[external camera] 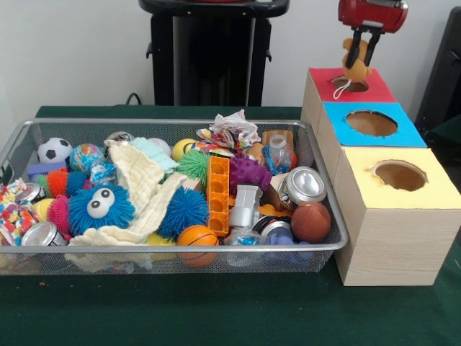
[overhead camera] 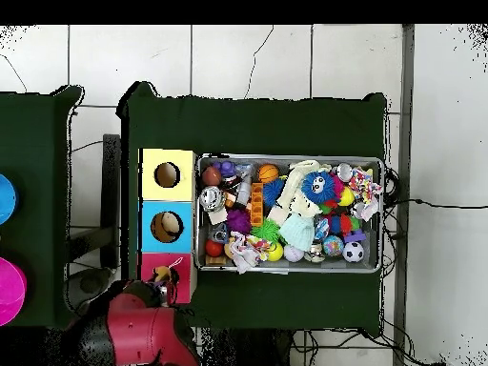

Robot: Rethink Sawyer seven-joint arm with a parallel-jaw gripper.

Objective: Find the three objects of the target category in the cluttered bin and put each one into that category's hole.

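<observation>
While over the red hole (external camera: 350, 84) | jaws pinching plush toy (external camera: 355, 65) | toy between them, string dangling

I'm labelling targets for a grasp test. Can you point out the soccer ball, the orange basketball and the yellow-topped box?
Black-and-white soccer ball (external camera: 55, 150), front view: middle of its face.
Small orange basketball (external camera: 197, 241), front view: centre of its front.
Yellow-topped wooden box (external camera: 436, 189), front view: bare yellow top beside the hole.
</observation>
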